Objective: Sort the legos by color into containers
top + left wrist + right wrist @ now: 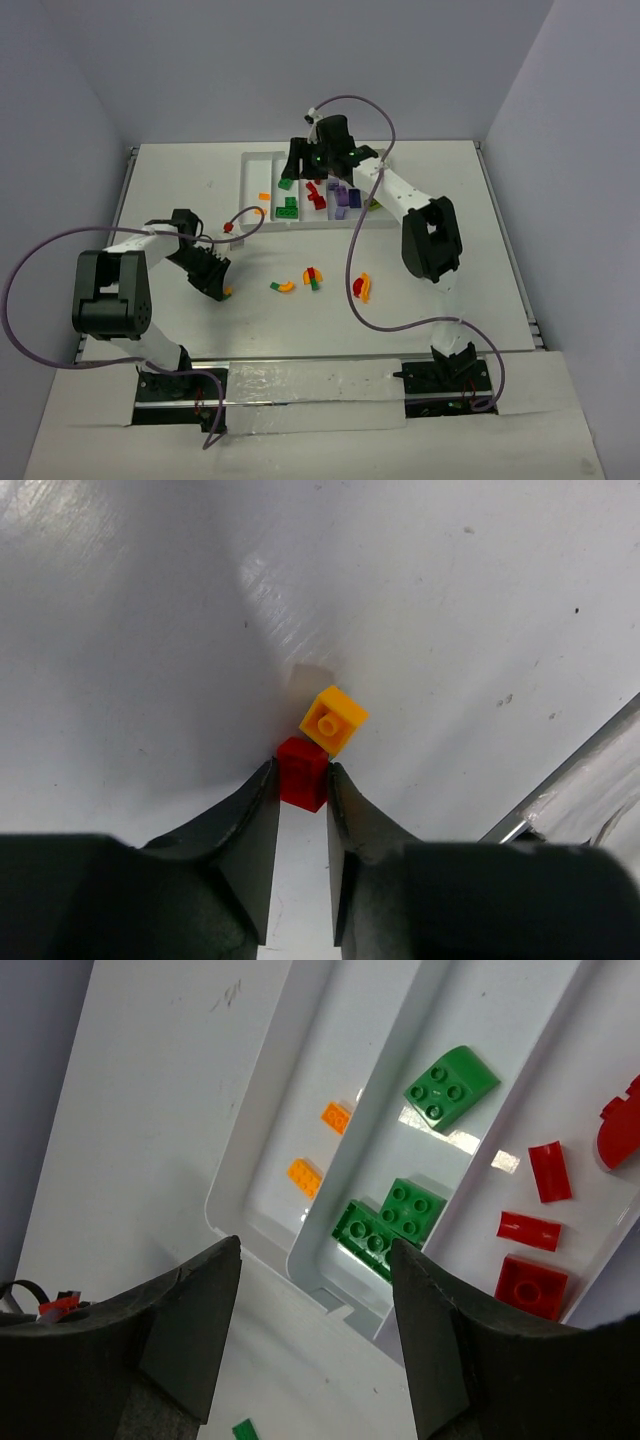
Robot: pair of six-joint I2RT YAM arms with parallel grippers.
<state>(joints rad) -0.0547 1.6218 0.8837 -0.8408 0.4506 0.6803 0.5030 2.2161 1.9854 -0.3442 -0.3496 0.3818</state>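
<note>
A small red lego (pixel 303 773) sits on the table, pinched between the fingertips of my left gripper (pixel 301 770), which is shut on it. An orange lego (pixel 333 720) touches its far corner. In the top view the left gripper (pixel 222 290) is low at the table's left. My right gripper (pixel 315 1250) hangs open and empty over the near end of the white tray (pixel 262 1235). Its containers hold orange legos (pixel 304 1177), green legos (pixel 390 1225) and red legos (pixel 531 1285). Purple legos (pixel 342 195) lie further right in the tray (pixel 262 165).
Loose legos lie mid-table: an orange and green pair (pixel 283 287), a red, orange and green cluster (pixel 313 277), and a red and orange pair (pixel 362 287). A small green piece (pixel 244 1430) lies below the right gripper. Purple cables loop over the table.
</note>
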